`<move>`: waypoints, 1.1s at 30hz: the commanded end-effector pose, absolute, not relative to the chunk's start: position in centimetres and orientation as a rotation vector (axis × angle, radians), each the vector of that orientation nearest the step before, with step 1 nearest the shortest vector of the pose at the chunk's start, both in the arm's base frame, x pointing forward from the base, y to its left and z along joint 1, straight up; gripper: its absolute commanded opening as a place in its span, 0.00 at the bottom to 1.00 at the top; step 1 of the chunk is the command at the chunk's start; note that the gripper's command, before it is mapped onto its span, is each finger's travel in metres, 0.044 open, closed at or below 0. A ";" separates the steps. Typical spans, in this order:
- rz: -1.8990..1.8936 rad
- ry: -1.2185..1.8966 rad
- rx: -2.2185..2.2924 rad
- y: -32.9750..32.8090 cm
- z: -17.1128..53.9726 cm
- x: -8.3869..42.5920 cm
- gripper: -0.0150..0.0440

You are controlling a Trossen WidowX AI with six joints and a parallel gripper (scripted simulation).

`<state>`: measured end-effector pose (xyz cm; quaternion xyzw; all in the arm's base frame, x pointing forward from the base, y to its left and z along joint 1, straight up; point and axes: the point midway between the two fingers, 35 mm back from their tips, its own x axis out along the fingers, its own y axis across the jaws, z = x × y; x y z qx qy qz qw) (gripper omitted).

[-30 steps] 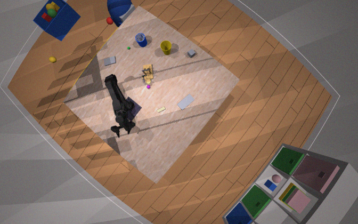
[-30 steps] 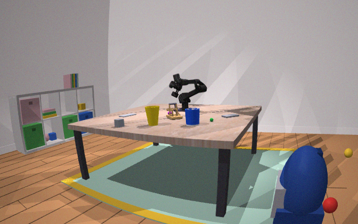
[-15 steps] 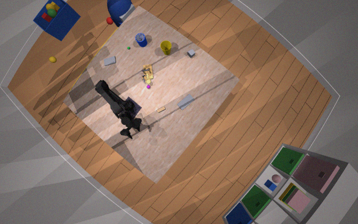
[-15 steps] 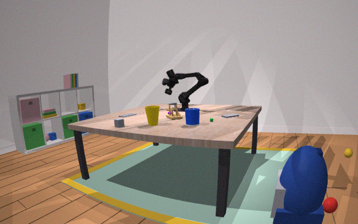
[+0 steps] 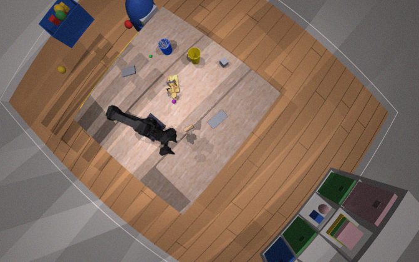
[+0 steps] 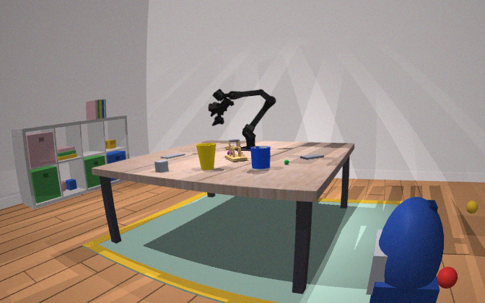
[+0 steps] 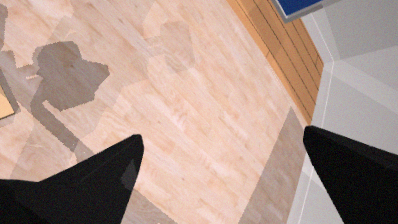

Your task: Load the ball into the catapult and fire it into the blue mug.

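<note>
The wooden catapult point(image 5: 174, 87) point(image 6: 235, 158) stands mid-table. A purple ball point(image 5: 173, 101) point(image 6: 229, 153) is just beyond its round cup end, outside the cup in the overhead view. The blue mug point(image 5: 166, 49) point(image 6: 260, 159) stands upright beyond the catapult's other end, a little to one side. A small green ball point(image 5: 150, 56) point(image 6: 286, 161) lies near the mug. My gripper point(image 5: 175, 146) point(image 6: 213, 118) point(image 7: 222, 138) is open and empty, high above the table and well away from the catapult and both balls. The wrist view shows neither catapult nor balls.
A yellow cup point(image 5: 194, 57) point(image 6: 206, 156) stands beside the blue mug, with a grey cube point(image 5: 224, 62) point(image 6: 161, 166) farther along. Flat grey plates point(image 5: 128, 71) point(image 5: 217, 118) lie at either side. A small wooden block point(image 5: 188, 128) point(image 7: 6, 104) lies near the gripper in the overhead view.
</note>
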<state>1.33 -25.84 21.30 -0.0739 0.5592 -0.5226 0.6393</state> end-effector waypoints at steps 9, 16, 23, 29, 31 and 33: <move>-0.751 1.271 -0.246 -25.8 21.9 12.9 1.00; -0.514 1.278 -0.293 -23.5 21.6 19.6 1.00; -0.263 1.292 -0.352 -19.2 21.1 25.8 1.00; -0.064 1.300 -0.403 -14.5 20.2 30.1 1.00; -0.025 1.303 -0.413 -13.5 20.0 30.9 1.00; 0.033 1.307 -0.428 -11.9 19.7 31.9 1.00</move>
